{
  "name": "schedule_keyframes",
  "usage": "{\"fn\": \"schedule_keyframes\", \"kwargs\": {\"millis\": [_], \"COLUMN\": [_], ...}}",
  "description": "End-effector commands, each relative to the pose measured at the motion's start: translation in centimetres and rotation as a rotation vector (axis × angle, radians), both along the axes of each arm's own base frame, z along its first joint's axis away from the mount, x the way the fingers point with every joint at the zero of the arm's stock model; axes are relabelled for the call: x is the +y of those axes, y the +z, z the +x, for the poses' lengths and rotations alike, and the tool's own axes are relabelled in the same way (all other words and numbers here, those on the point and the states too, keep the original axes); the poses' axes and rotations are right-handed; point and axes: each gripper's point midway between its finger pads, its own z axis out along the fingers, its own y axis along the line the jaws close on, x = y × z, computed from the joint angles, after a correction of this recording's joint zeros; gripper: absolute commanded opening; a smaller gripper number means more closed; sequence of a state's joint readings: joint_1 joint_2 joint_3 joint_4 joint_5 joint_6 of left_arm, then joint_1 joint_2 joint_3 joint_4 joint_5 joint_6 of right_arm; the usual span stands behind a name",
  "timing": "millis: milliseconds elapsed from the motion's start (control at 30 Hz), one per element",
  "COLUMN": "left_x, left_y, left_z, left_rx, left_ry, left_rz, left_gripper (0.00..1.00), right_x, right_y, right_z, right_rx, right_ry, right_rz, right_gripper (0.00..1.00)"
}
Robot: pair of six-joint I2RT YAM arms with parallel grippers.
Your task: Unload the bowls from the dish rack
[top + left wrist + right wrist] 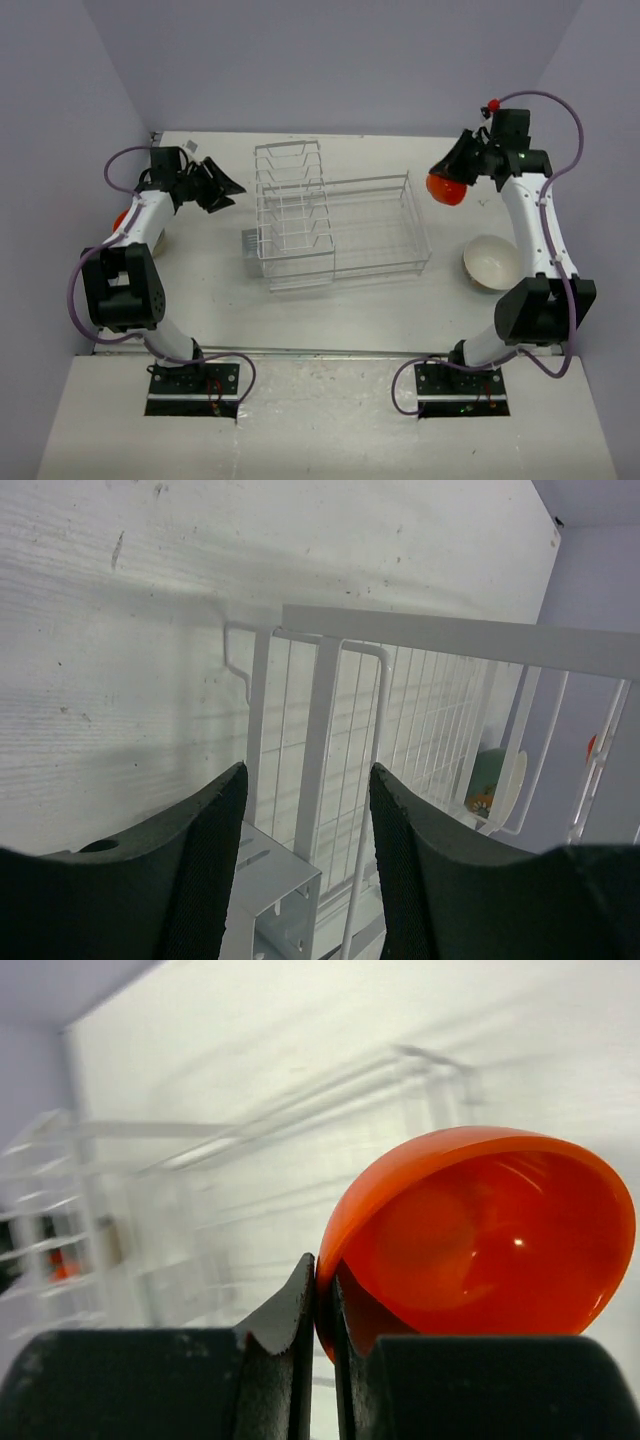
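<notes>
R gripper (pixel 322 1282), upper right of top view: jaws pinching rim of orange bowl (pixel 446 189), bowl tilted on side, just right of dish rack (pixel 300 215) at mid-frame. L gripper (pixel 305 780), upper left: jaws spread, nothing between, near rack's left end. Cream bowl (pixel 490 262) on table (pixel 400 310), right side.

The white table (pixel 350 310) is spreading out beneath the left gripper (pixel 308 780) and running on ahead of it, showing dark specks and faint scuffs on its painted top. Pale lavender walls (pixel 330 60) are closing it in, one of them rising far ahead of that gripper, toward its right. Ahead of the right gripper (pixel 325 1280) the table is blurring out, with lavender wall showing ahead and to its left
</notes>
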State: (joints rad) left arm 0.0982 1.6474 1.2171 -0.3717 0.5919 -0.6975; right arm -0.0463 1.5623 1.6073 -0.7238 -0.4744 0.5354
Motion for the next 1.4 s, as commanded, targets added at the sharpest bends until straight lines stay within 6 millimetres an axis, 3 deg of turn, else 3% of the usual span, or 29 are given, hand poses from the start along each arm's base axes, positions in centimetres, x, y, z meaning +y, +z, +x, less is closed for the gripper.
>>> {"fn": "schedule_keyframes", "kwargs": {"millis": [0,33,167,400,700,1067,1367], "left_x": [0.8,0.8,1.1,0.9,0.8,0.7,0.5], "left_y": [0.8,0.7,0.2,-0.3,-1.2,-1.2,-1.3], "left_z": [0.1,0.1,0.0,-0.3,-1.1,-1.0,-0.8], "left_rx": [-0.025,-0.024,-0.016,0.002,0.033,0.035,0.035], "left_ry": [-0.008,-0.007,-0.006,-0.013,-0.019,-0.017,-0.023], "left_rz": [0.047,0.050,0.067,0.065,0.058,0.047,0.032], "left_gripper": [0.54,0.54,0.53,0.53,0.53,0.53,0.53], "right_x": [-9.0,-11.1,-13.5,-15.8,-15.9,-16.2,-15.9], "right_y": [-3.2,-3.3,-6.5,-10.7,-15.6,-18.6,-21.2], "right_z": [-5.2,-6.1,-8.2,-10.3,-11.1,-9.8,-10.4], "right_rx": [0.181,0.202,0.319,0.454,0.572,0.663,0.719], "right_ry": [-0.234,-0.314,-0.379,-0.411,-0.365,-0.335,-0.303], "right_rz": [-0.487,-0.574,-0.695,-0.792,-0.753,-0.725,-0.713], "right_gripper": [0.00,0.00,0.00,0.00,0.00,0.00,0.00]}}
